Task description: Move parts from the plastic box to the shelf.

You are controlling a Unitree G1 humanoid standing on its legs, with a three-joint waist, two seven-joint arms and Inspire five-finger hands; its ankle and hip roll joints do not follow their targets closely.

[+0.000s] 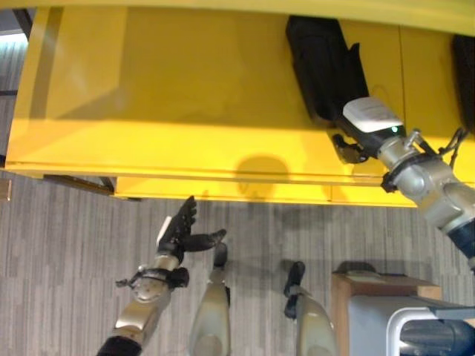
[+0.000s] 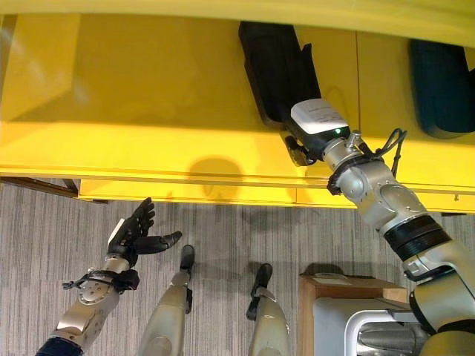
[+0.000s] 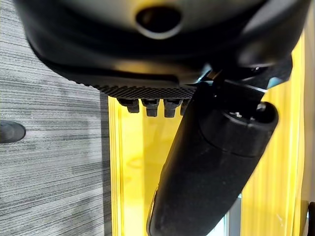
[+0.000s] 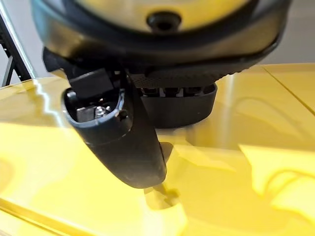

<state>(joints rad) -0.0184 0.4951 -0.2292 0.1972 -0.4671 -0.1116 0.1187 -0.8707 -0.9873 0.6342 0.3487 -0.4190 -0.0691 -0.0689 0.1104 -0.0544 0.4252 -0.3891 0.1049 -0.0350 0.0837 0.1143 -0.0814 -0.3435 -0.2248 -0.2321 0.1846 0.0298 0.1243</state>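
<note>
Up on the yellow shelf [image 2: 148, 96], lying flat: a long black part [image 2: 271, 67], with the right hand [image 2: 300, 144] reaching to its near end, thumb touching the shelf surface; grip on the part impossible to tell; resting further right along the shelf, another dark part [image 2: 441, 89]; hovering high over the grey carpet [image 1: 59, 245], holding nothing: the left hand [image 1: 178, 230], fingers spread straight.

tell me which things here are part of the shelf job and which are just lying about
Job: yellow shelf; black part on it, at the right hand; second black part further right; left hand, open and empty.
Lying about: wooden box; grey bin.
</note>
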